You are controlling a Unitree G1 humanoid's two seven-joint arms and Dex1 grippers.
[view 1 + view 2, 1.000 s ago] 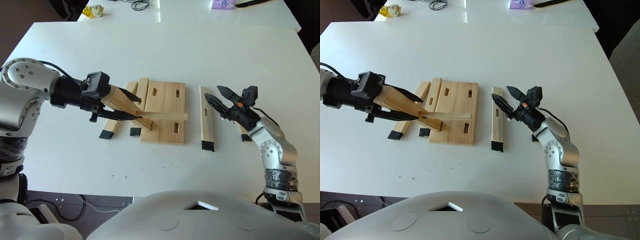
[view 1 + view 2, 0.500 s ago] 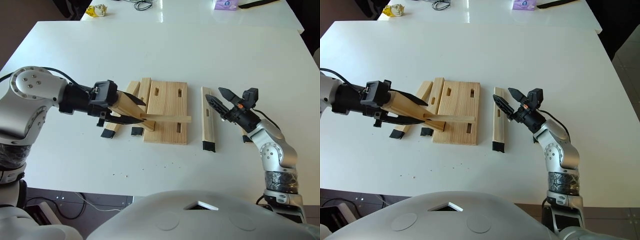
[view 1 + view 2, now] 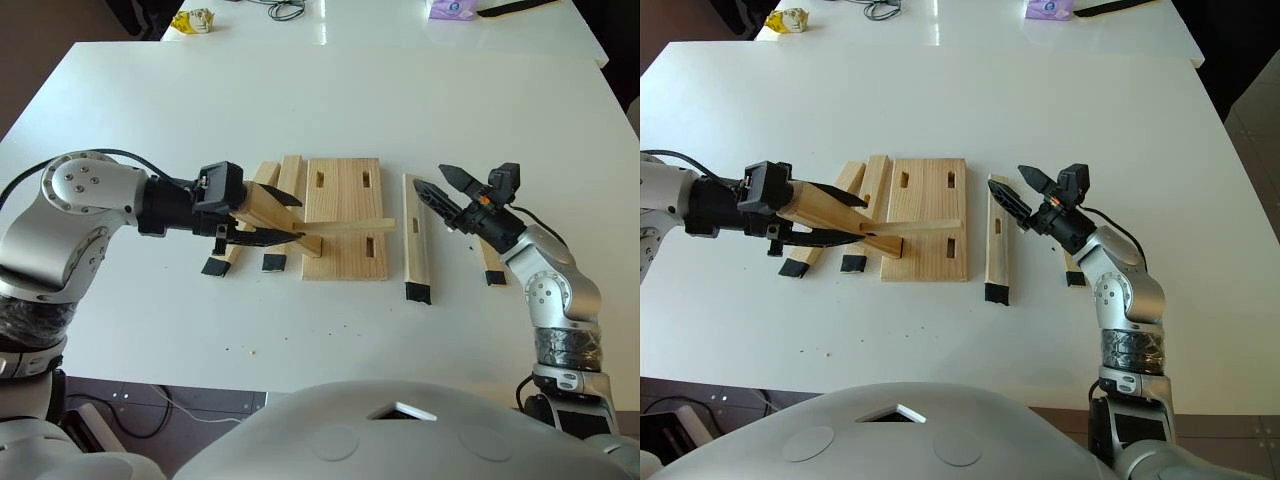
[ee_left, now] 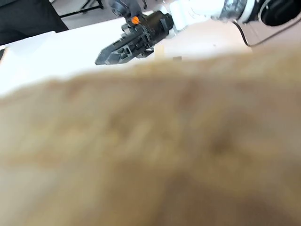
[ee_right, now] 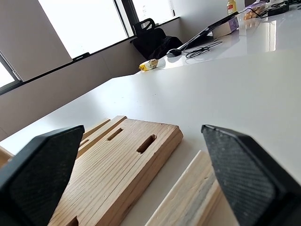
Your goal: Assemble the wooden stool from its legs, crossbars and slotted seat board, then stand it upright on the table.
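The print on the yellow packet [image 3: 188,20] and the purple box [image 3: 447,8] on the farther table is too small to read. The slotted seat board [image 3: 345,200] lies flat near the middle of the white table [image 3: 330,100], its long axis running away from the robot. Wide bare surface lies beyond it, with a narrower strip toward the near edge. The left gripper [image 3: 298,218] is clamped on a wooden leg [image 3: 265,205], which slants from the robot's left toward the board. A thin crossbar [image 3: 350,226] projects from that leg rightward, crossing above the board. Two more legs [image 3: 288,175] lie just beside the board's left edge, partly hidden by the gripper, with black caps [image 3: 271,263] at their near ends. A loose leg [image 3: 414,238] lies parallel to the board, just off its right edge, with its cap nearest the robot. The right gripper [image 3: 430,177] hovers over this leg's far end, its fingers [image 5: 42,160] spread wide and holding nothing. Another capped piece [image 3: 491,268] lies beside the right forearm.
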